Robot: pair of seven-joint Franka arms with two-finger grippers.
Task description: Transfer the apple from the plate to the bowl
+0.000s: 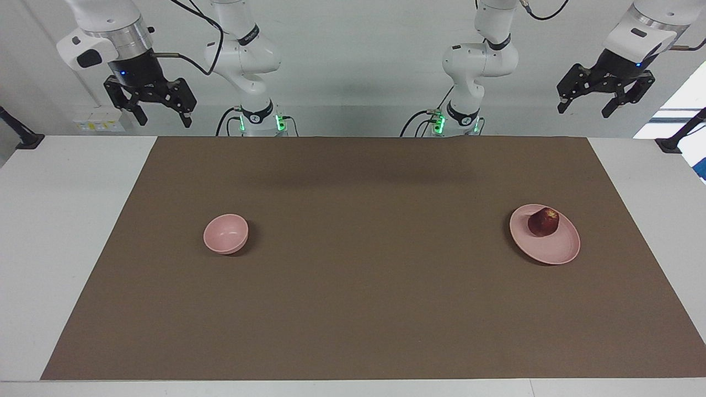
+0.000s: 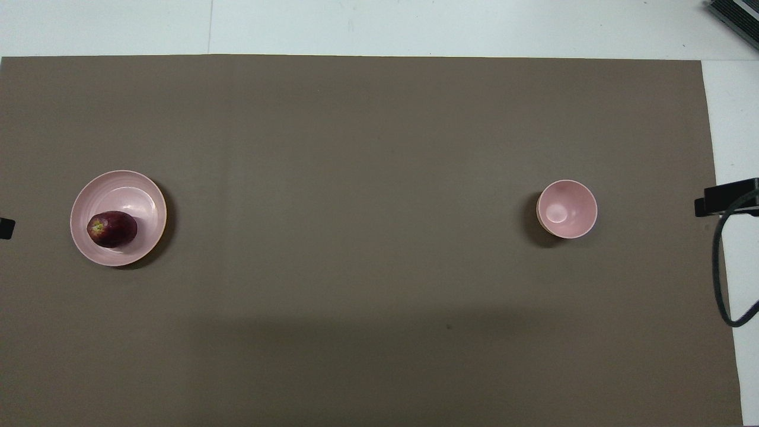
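Note:
The dark red apple [image 1: 544, 222] [image 2: 112, 229] lies on the pale pink plate [image 1: 551, 246] [image 2: 130, 193], on the part of it nearest the robots, toward the left arm's end of the table. The small pink bowl [image 1: 225, 234] [image 2: 567, 209] stands empty toward the right arm's end. My left gripper [image 1: 586, 106] hangs open high up by its base, beside the table's edge. My right gripper [image 1: 164, 117] hangs open high up at its own end. Both arms wait, and the right gripper shows at the edge of the overhead view.
A brown mat [image 1: 353, 309] [image 2: 356, 148] covers most of the white table. Black clamp mounts [image 1: 22, 138] [image 1: 675, 140] sit at the table's two ends. A black cable [image 2: 723, 267] hangs at the right arm's end.

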